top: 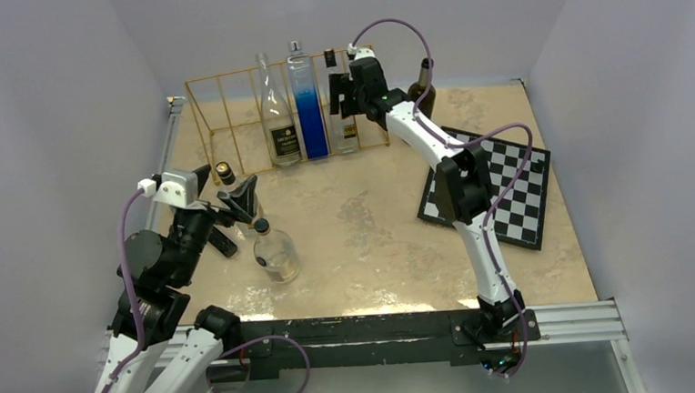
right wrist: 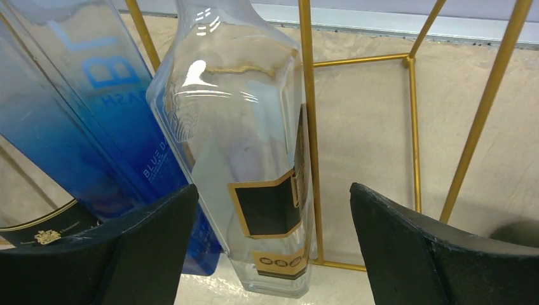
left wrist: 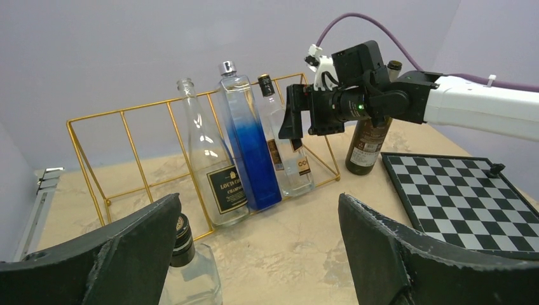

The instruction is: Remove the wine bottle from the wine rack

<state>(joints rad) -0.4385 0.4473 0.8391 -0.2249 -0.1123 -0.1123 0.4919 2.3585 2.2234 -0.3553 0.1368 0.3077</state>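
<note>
The gold wire wine rack (top: 229, 113) stands at the back of the table and holds three leaning bottles: a clear one with a black label (top: 278, 119), a blue one (top: 307, 108) and a clear one with a black-and-gold label (top: 342, 115). My right gripper (top: 345, 92) is open, its jaws on either side of that last bottle (right wrist: 254, 146) without touching it. My right gripper (right wrist: 273, 254) looks down the bottle toward the rack's wire (right wrist: 307, 127). My left gripper (top: 225, 191) is open and empty at the near left. In the left wrist view (left wrist: 260, 254) it faces the rack (left wrist: 127, 159).
A black-capped clear bottle (top: 226, 174) stands by my left gripper's finger (left wrist: 114, 254). Another clear bottle (top: 276, 254) stands just to its right. A dark bottle (top: 424, 87) stands behind my right arm. A chessboard (top: 508, 191) lies on the right.
</note>
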